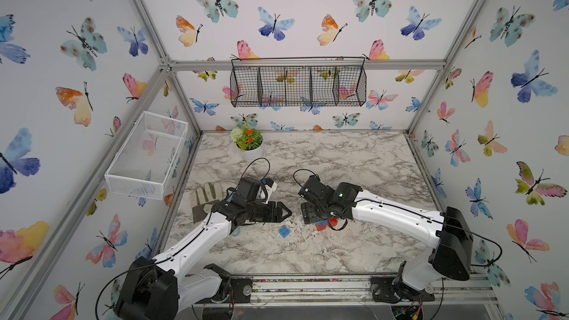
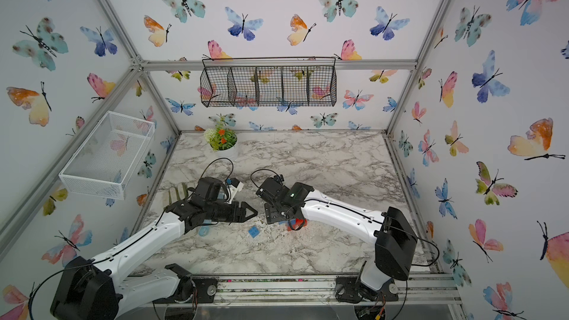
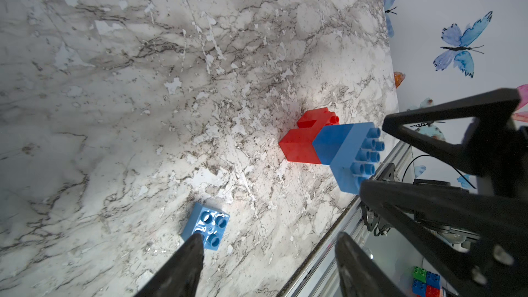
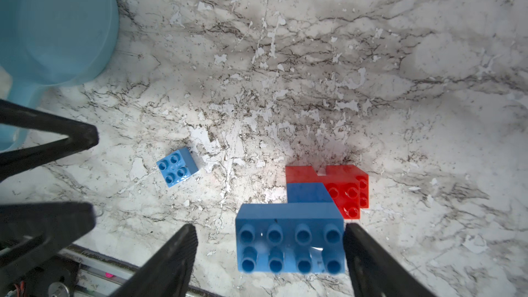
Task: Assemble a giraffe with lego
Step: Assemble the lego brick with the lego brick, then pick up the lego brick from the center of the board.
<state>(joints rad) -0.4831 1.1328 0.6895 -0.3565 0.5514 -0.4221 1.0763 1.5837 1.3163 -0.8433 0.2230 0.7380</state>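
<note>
- Veined marble tabletop (image 1: 354, 161), with butterfly-papered walls behind.
- Part-built giraffe (image 4: 308, 195) standing in the front half of the table, under the right wrist: red body below, blue neck above, topped by an oblong blue brick (image 4: 290, 241).
- Jaws of the right gripper (image 4: 268, 228) stand apart at the oblong brick's two ends, one finger just beside it, neither clamping.
- Jaws of the left gripper (image 3: 270, 238) stand apart and empty, poised over a loose square blue brick (image 3: 207, 225) lying studs up near the giraffe.
- We judge the head brick the step in hand. The next move calls for squaring the left jaws on the loose brick's flat sides, then pressing it down onto the oblong brick's studs.
</note>
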